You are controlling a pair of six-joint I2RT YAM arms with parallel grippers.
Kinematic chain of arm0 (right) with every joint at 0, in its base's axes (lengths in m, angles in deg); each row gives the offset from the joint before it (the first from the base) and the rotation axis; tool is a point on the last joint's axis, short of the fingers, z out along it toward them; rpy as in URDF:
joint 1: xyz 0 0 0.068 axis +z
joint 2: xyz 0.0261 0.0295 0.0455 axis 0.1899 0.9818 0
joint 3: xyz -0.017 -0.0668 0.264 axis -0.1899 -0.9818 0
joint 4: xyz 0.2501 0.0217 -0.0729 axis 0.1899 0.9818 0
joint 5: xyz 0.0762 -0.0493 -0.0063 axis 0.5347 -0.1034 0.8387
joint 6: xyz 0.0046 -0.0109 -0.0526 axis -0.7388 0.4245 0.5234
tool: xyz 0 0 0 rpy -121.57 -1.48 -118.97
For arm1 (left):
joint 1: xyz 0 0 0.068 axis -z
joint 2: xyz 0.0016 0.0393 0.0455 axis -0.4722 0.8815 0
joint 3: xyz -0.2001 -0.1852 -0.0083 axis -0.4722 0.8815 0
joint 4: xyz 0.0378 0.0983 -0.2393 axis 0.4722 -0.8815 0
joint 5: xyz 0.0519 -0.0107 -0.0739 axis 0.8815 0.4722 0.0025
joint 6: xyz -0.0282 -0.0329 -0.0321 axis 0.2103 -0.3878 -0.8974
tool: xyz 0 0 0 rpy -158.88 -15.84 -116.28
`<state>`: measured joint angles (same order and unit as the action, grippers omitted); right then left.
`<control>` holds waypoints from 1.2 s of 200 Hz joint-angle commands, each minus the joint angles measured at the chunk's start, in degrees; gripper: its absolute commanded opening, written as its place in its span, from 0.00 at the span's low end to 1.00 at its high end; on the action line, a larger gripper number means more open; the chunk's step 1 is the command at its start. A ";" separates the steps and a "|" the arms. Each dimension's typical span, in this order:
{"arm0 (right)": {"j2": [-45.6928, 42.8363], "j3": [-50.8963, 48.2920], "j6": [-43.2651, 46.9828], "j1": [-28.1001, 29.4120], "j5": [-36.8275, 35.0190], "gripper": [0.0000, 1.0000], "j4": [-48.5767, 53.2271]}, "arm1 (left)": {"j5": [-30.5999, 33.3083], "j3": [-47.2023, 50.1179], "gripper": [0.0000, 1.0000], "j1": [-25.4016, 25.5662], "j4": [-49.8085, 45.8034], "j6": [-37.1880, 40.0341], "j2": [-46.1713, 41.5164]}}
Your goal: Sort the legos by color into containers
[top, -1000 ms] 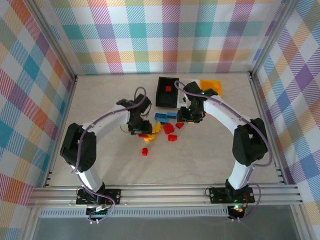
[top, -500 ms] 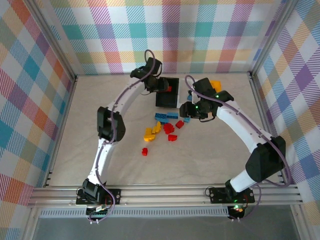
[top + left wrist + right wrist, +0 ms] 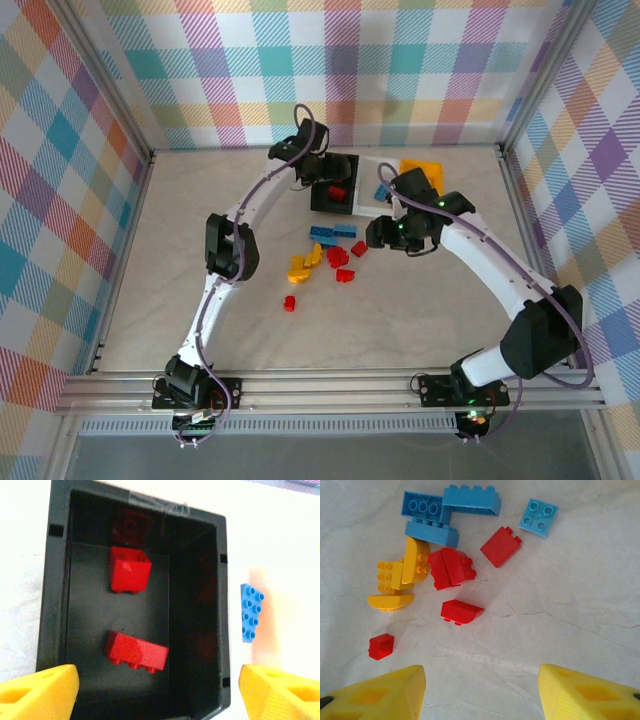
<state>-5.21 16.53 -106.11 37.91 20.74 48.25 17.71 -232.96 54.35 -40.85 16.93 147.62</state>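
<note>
The left arm (image 3: 203, 315) and the right arm (image 3: 490, 262) are built alike: slim white tubes joined by chunky black motor housings. A thin purple cable (image 3: 560, 300) runs loosely along the outside of each, bowing away from the tubes in loops. Each stands on a black base plate (image 3: 190, 388). A small green light (image 3: 402, 222) glows near the right arm's wrist. The left gripper (image 3: 159, 694) has bright yellow wedge-shaped plastic fingers (image 3: 40, 690) with shallow rectangular recesses. The right gripper (image 3: 482, 696) has the same.
</note>
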 commanded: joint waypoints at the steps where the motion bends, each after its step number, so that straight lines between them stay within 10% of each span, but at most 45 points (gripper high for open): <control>1: 4.85 0.17 -0.20 -0.23 2.94 0.61 1.42 | 0.24 3.37 0.83 0.54 -4.11 0.58 -9.97; 117: 23.71 5.29 8.04 7.12 6.43 0.68 -0.20 | 2.89 76.86 0.82 4.10 -7.03 -1.87 -60.88; 240: 33.21 10.95 3.89 11.02 0.98 0.74 -1.17 | 2.78 85.95 0.83 4.59 -8.25 -1.45 -65.24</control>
<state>25.85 26.28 -100.80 47.26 22.60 47.28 20.90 -148.50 58.55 -47.89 15.42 83.97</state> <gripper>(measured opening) 0.742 0.827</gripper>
